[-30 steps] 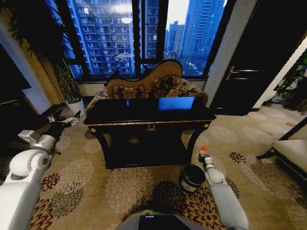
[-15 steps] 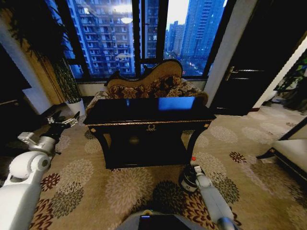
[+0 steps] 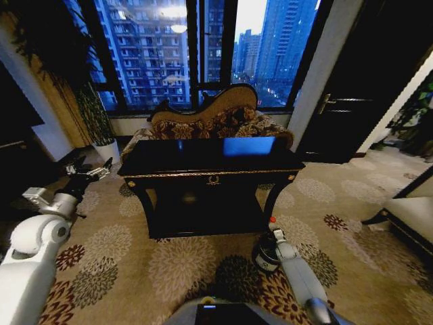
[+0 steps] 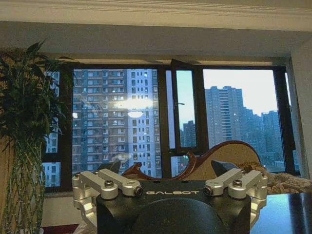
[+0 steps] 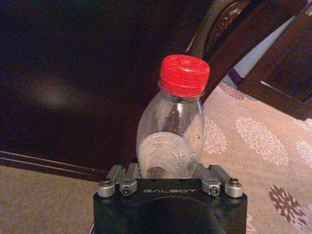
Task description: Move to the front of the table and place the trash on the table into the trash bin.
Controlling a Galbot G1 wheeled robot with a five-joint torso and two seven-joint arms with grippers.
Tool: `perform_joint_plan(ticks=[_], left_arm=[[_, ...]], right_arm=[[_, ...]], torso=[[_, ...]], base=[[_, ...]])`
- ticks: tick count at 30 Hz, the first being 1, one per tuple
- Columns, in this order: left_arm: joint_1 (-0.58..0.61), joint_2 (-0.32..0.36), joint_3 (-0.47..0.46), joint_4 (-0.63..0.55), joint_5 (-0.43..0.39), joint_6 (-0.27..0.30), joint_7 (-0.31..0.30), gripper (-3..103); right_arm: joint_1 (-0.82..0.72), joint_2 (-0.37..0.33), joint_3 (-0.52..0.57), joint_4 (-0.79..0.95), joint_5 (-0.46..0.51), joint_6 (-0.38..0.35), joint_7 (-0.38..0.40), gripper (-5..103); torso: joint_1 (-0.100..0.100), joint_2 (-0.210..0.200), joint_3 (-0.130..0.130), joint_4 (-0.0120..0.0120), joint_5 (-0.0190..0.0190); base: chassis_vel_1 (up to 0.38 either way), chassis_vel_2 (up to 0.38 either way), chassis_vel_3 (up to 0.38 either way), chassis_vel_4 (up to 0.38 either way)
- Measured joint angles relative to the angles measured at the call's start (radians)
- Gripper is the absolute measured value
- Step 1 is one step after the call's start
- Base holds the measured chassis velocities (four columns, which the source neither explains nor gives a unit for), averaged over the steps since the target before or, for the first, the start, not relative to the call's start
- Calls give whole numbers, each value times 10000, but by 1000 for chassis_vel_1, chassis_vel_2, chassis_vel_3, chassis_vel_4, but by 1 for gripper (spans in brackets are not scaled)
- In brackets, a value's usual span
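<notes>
The glossy black table [image 3: 210,154] with gold trim stands ahead of me, its top bare. My right gripper [image 3: 274,232] is opening around the clear bottle with a red cap [image 3: 272,221], held upright just above the dark trash bin [image 3: 261,258] on the carpet by the table's front right leg. In the right wrist view the bottle [image 5: 171,141] sits between the fingers of the right gripper [image 5: 168,174], with the dark table [image 5: 73,73] behind it. My left gripper [image 3: 89,165] hangs open and empty, left of the table. The left gripper [image 4: 168,168] faces the window.
A patterned sofa [image 3: 211,122] stands behind the table under the windows. A white plant pot [image 3: 106,149] sits at the back left. A low piece of furniture [image 3: 409,213] lies to the right. Flowered carpet spreads in front of the table.
My right arm has come down with the bottle to just above the bin. Over the last half second it barely moved. The left arm stays put.
</notes>
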Motion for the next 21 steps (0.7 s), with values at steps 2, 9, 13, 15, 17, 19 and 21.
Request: perform_joint_plan(ticks=[2,9,13,15,17,19,21], left_arm=[[20,4,-27,-15,-3,-10,0,100],[142,41,-179,-89,-37,-89,5,100],[157,48,-190,-100,-48,-130,6,100],[159,51,-190,-115,-50,-134,6,100],[160,52,-192,-147,-54,-140,6,100],[159,52,-202,-172,-61,-142,6,100],[156,25,-239,-275,-80,-142,-81,100]], right_arm=[[-43,0,2,124,48,-36,0,43],[-222,0,63,633,172,-198,0,71],[-281,-1,142,736,191,-200,0,82],[-317,-3,179,816,212,-200,0,82],[-407,-6,294,1119,306,-192,0,96],[-497,-1,414,1453,411,-173,0,96],[-819,123,778,2658,702,-73,1,100]], torso=[[0,0,0,0,0],[0,0,0,0,0],[0,0,0,0,0],[0,0,0,0,1],[0,0,0,-1,1],[0,0,0,0,2],[0,0,0,-1,-1]], base=[[0,0,0,0],[0,0,0,0],[0,0,0,0],[0,0,0,0],[0,0,0,0],[0,0,0,0],[0,0,0,0]])
